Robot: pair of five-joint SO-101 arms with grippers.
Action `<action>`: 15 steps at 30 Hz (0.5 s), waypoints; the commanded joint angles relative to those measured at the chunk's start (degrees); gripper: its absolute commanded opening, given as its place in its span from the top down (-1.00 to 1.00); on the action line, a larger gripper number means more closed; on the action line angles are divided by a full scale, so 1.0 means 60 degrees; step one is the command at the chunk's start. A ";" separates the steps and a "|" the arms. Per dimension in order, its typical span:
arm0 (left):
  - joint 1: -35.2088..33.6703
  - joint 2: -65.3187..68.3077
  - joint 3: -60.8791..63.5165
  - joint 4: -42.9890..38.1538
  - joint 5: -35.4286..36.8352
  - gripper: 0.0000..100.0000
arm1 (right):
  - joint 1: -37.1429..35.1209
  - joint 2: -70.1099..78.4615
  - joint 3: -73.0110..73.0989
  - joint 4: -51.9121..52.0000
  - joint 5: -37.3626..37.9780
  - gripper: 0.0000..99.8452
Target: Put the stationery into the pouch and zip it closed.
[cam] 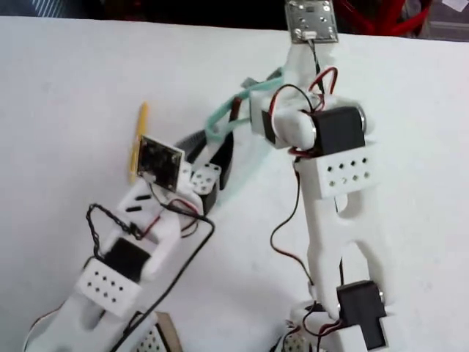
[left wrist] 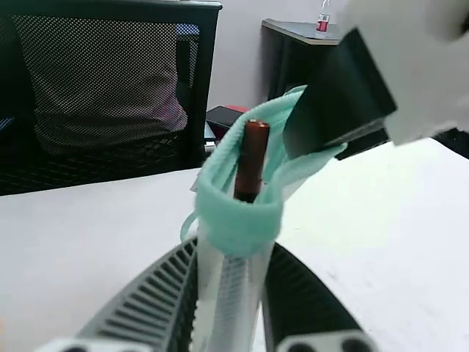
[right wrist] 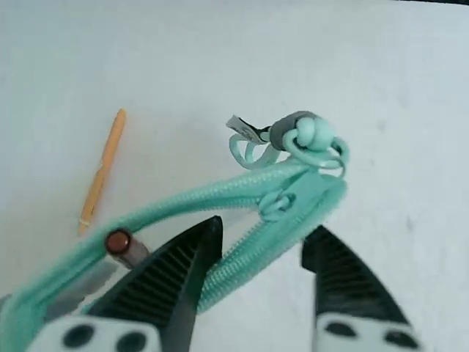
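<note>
Behind the white table (left wrist: 88,220) with the pouch (left wrist: 238,220) stands a mesh chair (left wrist: 95,81).

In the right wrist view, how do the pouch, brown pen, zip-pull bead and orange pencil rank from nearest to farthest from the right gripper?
1. pouch, its zip edge between the right gripper's fingers.
2. brown pen, in the pouch beside one finger.
3. bead, past the fingertips.
4. orange pencil, lying on the table beyond the pouch.
</note>
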 commanded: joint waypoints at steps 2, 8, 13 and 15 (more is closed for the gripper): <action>-0.0960 -0.0593 -0.0176 0.0234 -0.0044 0.95 | 0.0007 -0.0388 -0.0689 0.0667 0.0337 0.34; -0.0960 -0.0637 -0.0234 0.0571 -0.0044 0.95 | 0.0081 -0.0857 -0.3341 0.1179 0.0337 0.34; -0.1370 -0.0652 -0.1421 0.2344 -0.0044 0.95 | 0.0095 -0.0652 -0.4615 0.1223 0.0249 0.34; -0.1385 -0.0623 -0.1773 0.2901 -0.0059 0.95 | 0.0037 -0.0505 -0.4674 0.1179 0.0234 0.34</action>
